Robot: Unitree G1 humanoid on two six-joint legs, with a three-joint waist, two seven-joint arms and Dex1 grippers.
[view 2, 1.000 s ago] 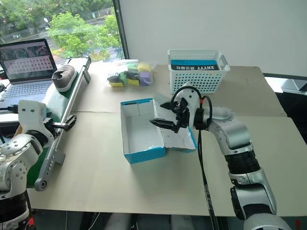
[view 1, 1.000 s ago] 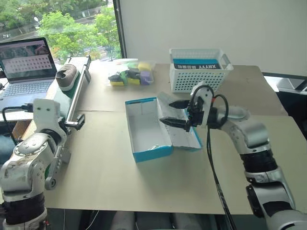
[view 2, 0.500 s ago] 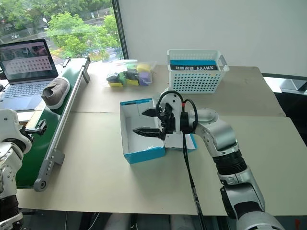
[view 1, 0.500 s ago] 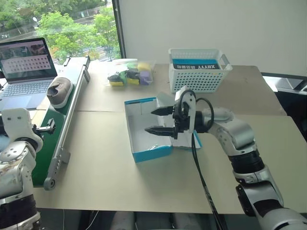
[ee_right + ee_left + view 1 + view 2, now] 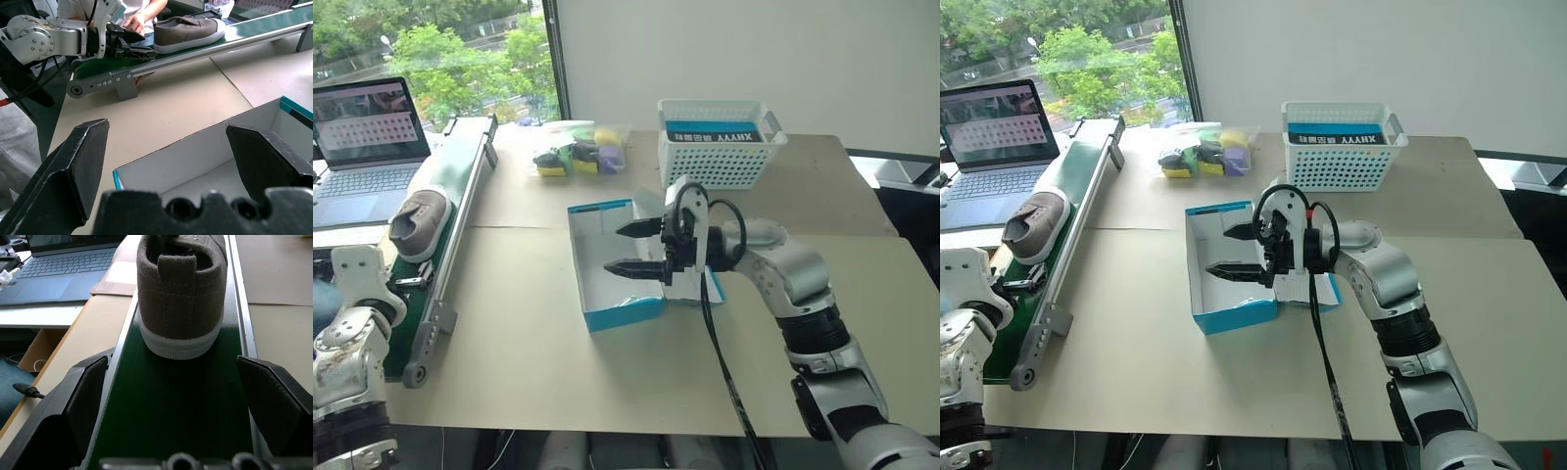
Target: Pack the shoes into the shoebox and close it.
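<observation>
The right gripper (image 5: 636,250) is held with its fingers spread wide and empty, just above the open shoebox (image 5: 612,262), which lies near the middle of the bench (image 5: 538,362) with its lid folded out toward the bench's right side. The left gripper (image 5: 171,396) is likewise spread wide, empty, and is set over the near end of the green conveyor belt (image 5: 435,245) along the bench's left edge. One grey shoe (image 5: 182,289) is seen on that belt just ahead of the left gripper, heel toward it, not touched. A white basket (image 5: 720,142) stands toward the far edge, wrapped items (image 5: 578,152) beside it, and a laptop (image 5: 367,137) off the left side
</observation>
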